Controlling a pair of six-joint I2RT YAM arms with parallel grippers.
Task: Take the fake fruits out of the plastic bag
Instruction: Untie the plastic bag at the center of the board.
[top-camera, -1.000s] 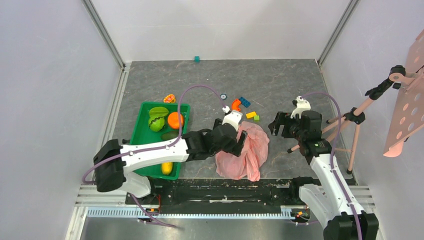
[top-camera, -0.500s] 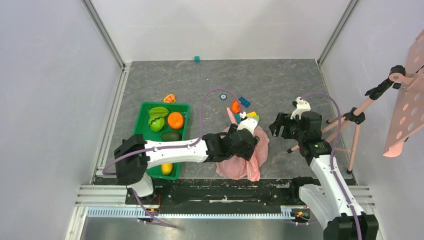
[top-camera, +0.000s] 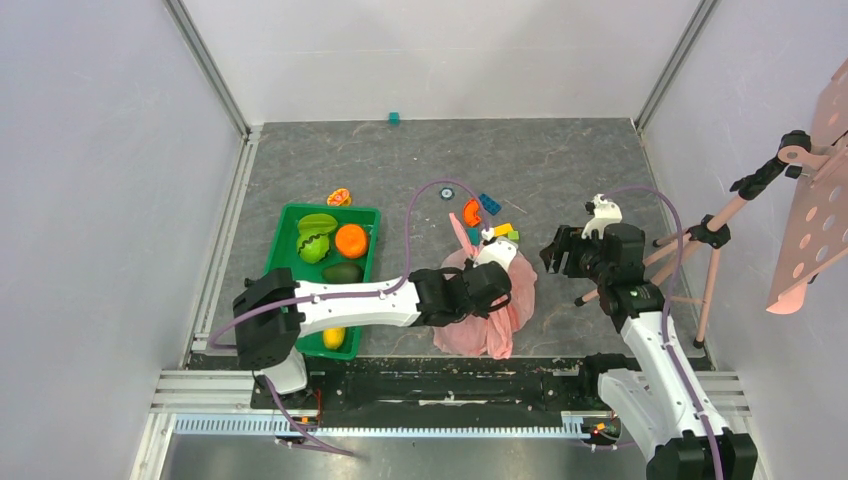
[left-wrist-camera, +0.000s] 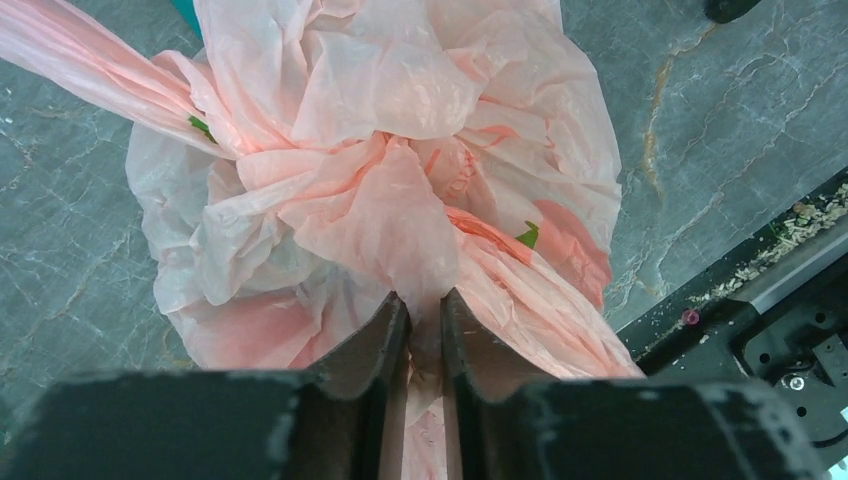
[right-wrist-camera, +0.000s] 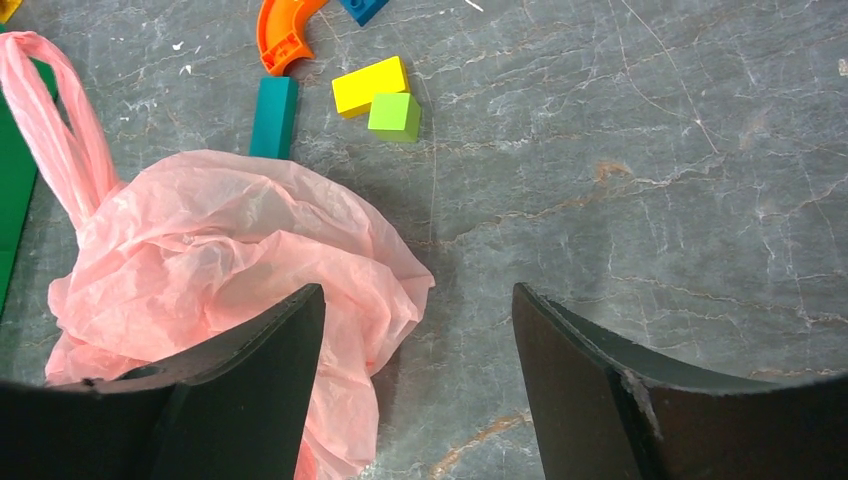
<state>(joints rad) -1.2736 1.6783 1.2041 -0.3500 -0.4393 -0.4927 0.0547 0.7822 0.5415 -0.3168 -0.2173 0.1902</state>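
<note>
The pink plastic bag (top-camera: 500, 322) lies crumpled on the grey floor near the front edge, one loop handle (right-wrist-camera: 60, 140) stretched out behind it. My left gripper (top-camera: 497, 285) is on top of it. In the left wrist view the left gripper (left-wrist-camera: 425, 300) is shut on a bunched fold of the bag (left-wrist-camera: 400, 130). Only a reddish patch with a green fleck (left-wrist-camera: 572, 245) shows through the film. My right gripper (top-camera: 560, 250) hovers to the right of the bag, and in its own view the right gripper (right-wrist-camera: 418, 290) is open, with the bag's edge (right-wrist-camera: 330, 290) by its left finger.
A green tray (top-camera: 290, 215) left of the bag holds an orange ball (top-camera: 351, 240), an avocado, a yellow fruit and green fruits. Toy bricks lie behind the bag: yellow (right-wrist-camera: 370, 85), green (right-wrist-camera: 394, 112), teal (right-wrist-camera: 274, 115), an orange curve (right-wrist-camera: 285, 30). A tripod stand (top-camera: 700, 240) is at the right.
My left arm came down a little over the bag and its jaws closed on a fold, bunching the film. The right gripper narrowed a little and stayed in place.
</note>
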